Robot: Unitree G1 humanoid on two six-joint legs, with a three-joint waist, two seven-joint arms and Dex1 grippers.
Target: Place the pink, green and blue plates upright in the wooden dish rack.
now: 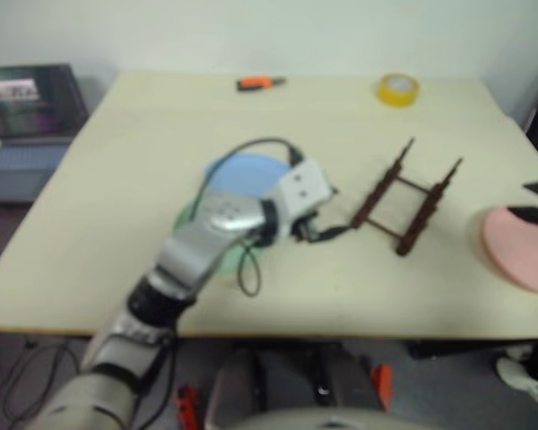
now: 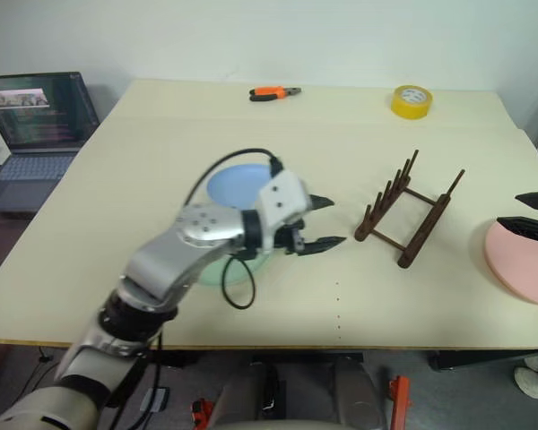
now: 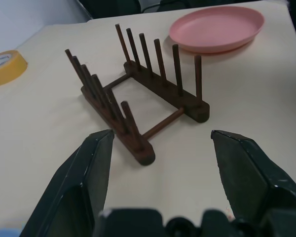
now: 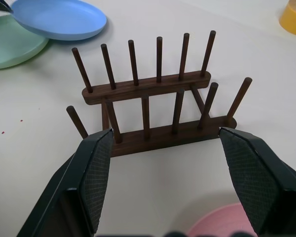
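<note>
Three plates lie flat on the pale tabletop point(image 2: 161, 161) in the head views, none of them in the rack. The blue plate point(image 2: 238, 184) rests overlapping the green plate point(image 2: 217, 271), both partly covered by the left arm, while the pink plate point(image 2: 520, 264) sits well apart at the right edge. The wooden dish rack point(image 2: 408, 215) stands empty between them, its pegs upright. The left gripper point(image 2: 321, 222) hovers just beside the rack's near-left end with its two black fingers spread and nothing between them. The right gripper point(image 2: 531, 215) pokes in from the right edge above the pink plate; its fingers look parted, though little of it shows here. An orange-handled tool point(image 2: 273, 92) and a yellow tape roll point(image 2: 411, 100) lie along the far edge, and a laptop point(image 2: 38, 121) sits off to the left.

From the left wrist, the rack point(image 3: 138, 94) stands beyond the wide-apart fingers point(image 3: 89, 173), with the pink plate point(image 3: 217, 27) behind it and the tape roll point(image 3: 5, 66) to one side.

From the right wrist, the rack point(image 4: 153, 103) sits crosswise between that gripper's open, empty fingers point(image 4: 96, 173). The blue plate point(image 4: 59, 19) overlaps the green one point(image 4: 12, 47) beyond it, and a sliver of pink plate point(image 4: 219, 224) shows close under the gripper.
</note>
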